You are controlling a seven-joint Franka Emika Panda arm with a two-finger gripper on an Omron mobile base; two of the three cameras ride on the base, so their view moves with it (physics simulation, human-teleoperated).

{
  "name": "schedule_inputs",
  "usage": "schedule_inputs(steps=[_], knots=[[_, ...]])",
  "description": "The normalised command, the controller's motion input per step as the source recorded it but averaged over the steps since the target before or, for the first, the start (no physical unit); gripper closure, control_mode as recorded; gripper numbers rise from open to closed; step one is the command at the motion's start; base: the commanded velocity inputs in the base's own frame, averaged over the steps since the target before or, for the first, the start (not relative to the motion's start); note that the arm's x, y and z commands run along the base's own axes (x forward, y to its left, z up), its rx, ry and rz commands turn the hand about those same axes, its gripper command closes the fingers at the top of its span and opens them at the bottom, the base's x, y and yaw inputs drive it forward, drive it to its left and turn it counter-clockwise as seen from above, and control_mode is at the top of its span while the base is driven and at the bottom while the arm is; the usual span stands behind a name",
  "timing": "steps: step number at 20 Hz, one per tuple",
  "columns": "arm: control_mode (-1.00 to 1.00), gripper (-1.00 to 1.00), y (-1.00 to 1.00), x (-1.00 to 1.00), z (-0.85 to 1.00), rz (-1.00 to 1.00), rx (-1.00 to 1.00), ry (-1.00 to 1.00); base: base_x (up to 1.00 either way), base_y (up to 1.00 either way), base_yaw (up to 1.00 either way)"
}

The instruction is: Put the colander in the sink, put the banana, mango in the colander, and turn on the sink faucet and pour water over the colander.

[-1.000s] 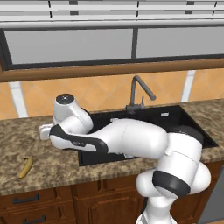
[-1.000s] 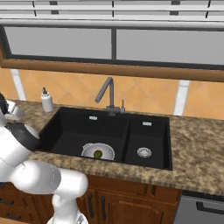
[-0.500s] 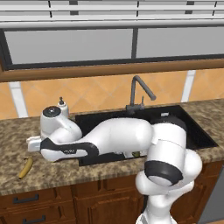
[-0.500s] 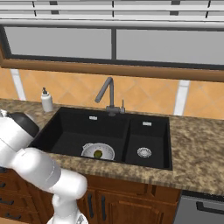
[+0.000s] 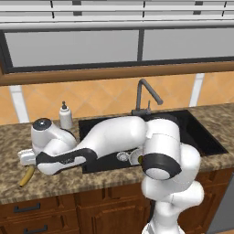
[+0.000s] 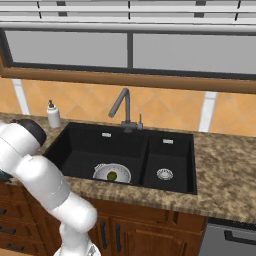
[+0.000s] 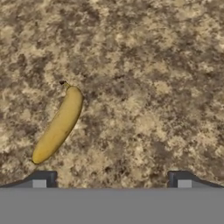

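Arm has swung farther left over the banana (image 7: 57,125); fingers (image 7: 111,178) spread open, seemingly not touching it.

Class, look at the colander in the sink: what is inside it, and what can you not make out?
Inside the colander, which sits in the sink, lies one small olive-green mango. The bowl's floor under it is covered.

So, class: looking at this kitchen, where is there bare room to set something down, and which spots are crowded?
Free: the granite counter right of the sink, and the smaller basin around its drain. In the hand view, bare granite lies right of the banana.

Crowded: the larger basin holds the colander with the mango; the left counter has the soap bottle and the open gripper above the banana.
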Motion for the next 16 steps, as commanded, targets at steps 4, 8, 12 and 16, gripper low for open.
schedule_inputs(steps=[4, 8, 12, 16], knots=[[-1.00, -1.00, 0.28, 0.00, -0.07, -0.04, -0.06, 0.09, 0.00, 0.00, 0.00], [-1.00, -1.00, 0.30, 0.00, -0.08, -0.04, -0.05, 0.06, 0.00, 0.00, 0.00], [-1.00, -1.00, 0.22, 0.01, -0.25, -0.04, -0.07, 0.04, 0.00, 0.00, 0.00], [-1.00, -1.00, 0.00, 0.00, -0.39, -0.02, -0.01, -0.01, 0.00, 0.00, 0.00]])
